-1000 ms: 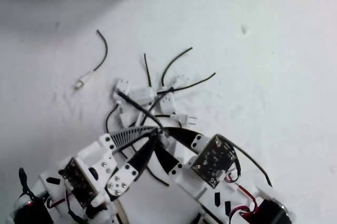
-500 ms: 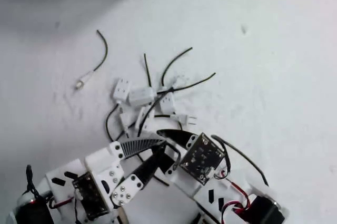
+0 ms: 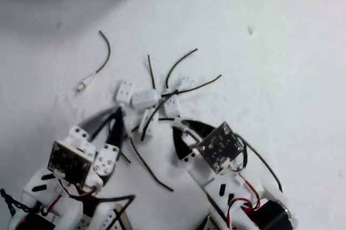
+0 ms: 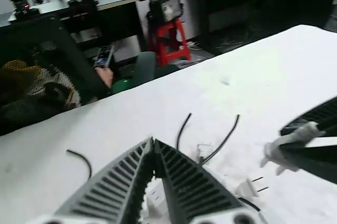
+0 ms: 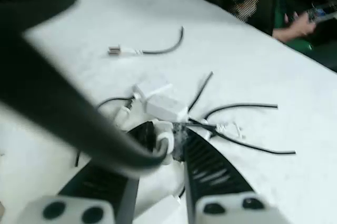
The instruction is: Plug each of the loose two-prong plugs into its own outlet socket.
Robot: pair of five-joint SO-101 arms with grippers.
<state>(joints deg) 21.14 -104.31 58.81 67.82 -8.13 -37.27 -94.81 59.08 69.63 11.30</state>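
Note:
Several white outlet sockets (image 3: 145,98) and black cable stubs (image 3: 181,62) lie bunched at the table's middle. One loose plug (image 3: 84,85) with a curved black cable rests apart to the left. My right gripper (image 3: 178,127) is at the near edge of the bunch, shut on a small white plug (image 5: 166,140); the left wrist view shows that plug (image 4: 279,149) pinched at its tip. Another plug (image 4: 247,187) lies on the table with its prongs bare. My left gripper (image 3: 116,115) is left of the bunch, shut with nothing in it (image 4: 154,147).
The white table (image 3: 281,51) has free room on the right and along the far side. A loose black cable (image 3: 148,170) lies between the two arms. Chairs and desks stand beyond the far edge.
The left arm swung away to the left, so the two grippers no longer cross. The right gripper moved forward to the bunch and now has a white plug at its tip.

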